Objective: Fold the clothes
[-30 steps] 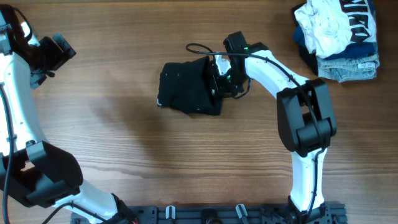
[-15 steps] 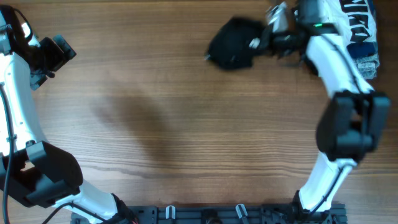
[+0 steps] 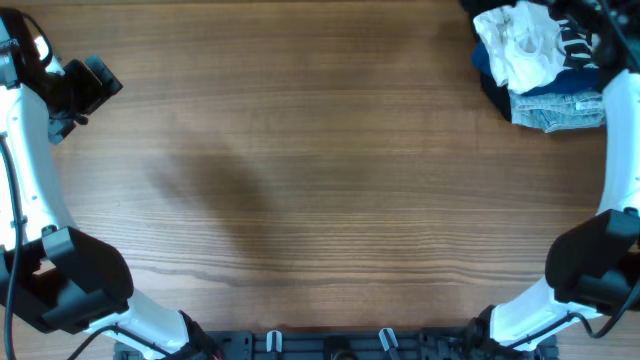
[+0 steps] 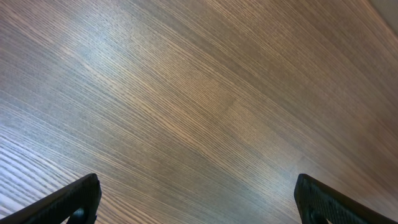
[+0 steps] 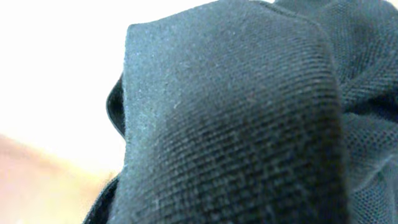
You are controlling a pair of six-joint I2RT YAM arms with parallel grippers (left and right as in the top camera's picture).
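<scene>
The clothes point(image 5: 236, 124), a plain black garment, fill the right wrist view as close-up black knit fabric that hides my right gripper's fingers. My right gripper is shut on the clothes. In the overhead view the clothes do not show. My right arm point(image 3: 622, 120) runs up the right edge to the top right corner, over the heap. My left gripper point(image 3: 95, 85) hangs at the far left of the table. It is open, with its fingertips point(image 4: 78, 200) wide apart over bare wood and nothing between them.
A heap of white, navy-printed and denim garments point(image 3: 530, 60) lies at the table's back right corner. The wooden table point(image 3: 320, 180) stretches between the two arms. The arm bases stand at the front edge.
My right gripper lifted the black clothes from the table's middle and carried them right and back, out of the overhead view at the top right corner. The left arm has not moved.
</scene>
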